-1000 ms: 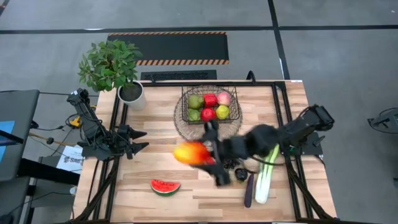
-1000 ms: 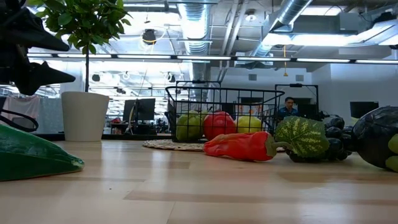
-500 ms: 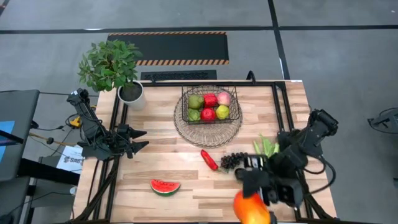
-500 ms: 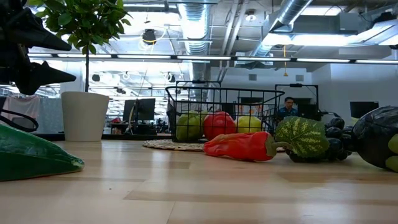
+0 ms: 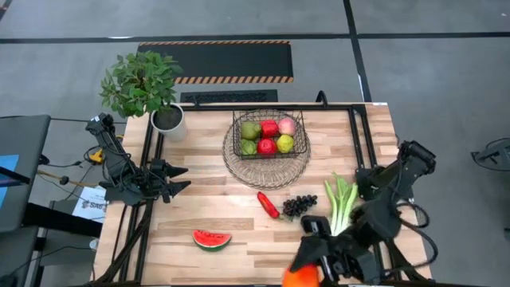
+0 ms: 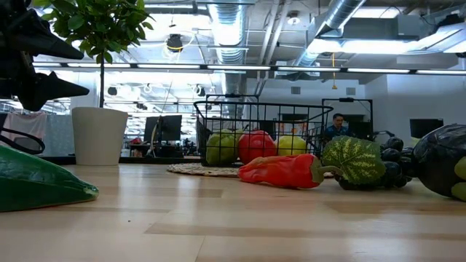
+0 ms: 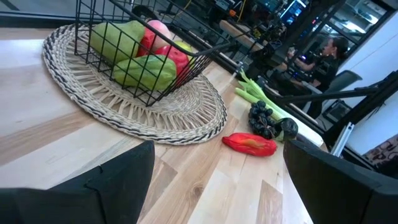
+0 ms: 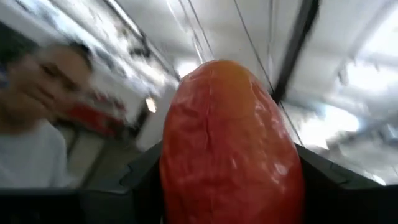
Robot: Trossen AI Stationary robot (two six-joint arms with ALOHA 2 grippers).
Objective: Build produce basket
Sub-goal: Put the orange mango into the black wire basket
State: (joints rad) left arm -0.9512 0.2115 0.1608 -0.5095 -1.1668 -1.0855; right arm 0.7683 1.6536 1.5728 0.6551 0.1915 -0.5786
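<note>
No writing can be read in any view. From above, the small rectangular basket of dark wire mesh [image 5: 271, 134] stands on a round flat woven pale tray [image 5: 266, 159] at the far middle of the pale wooden plank table [image 5: 215, 215], holding green pears [image 5: 251, 130], two red apples [image 5: 269, 127] and a pinkish peach [image 5: 287, 125]. On the bare planks lie a glossy red chili [image 5: 268, 205], a knobbly bunch of dark grapes [image 5: 299, 205], a long green-and-white leek [image 5: 341, 202] and a red watermelon slice with green rind [image 5: 212, 238]. The right gripper [image 5: 312, 267] is at the near table edge, closed around a smooth orange-red mango [image 5: 302, 277]; the left gripper [image 5: 177, 179] waits at the left edge, fingers spread wide. The low view shows the chili [image 6: 280, 171] in front of the basket [image 6: 262, 135] and a smooth white pot with a leafy plant [image 6: 97, 135]. The left wrist view shows the tray's [image 7: 134, 109] coiled weave. The right wrist view shows the mango's [image 8: 230, 143] faintly wrinkled skin between dark fingers [image 8: 146, 171].
</note>
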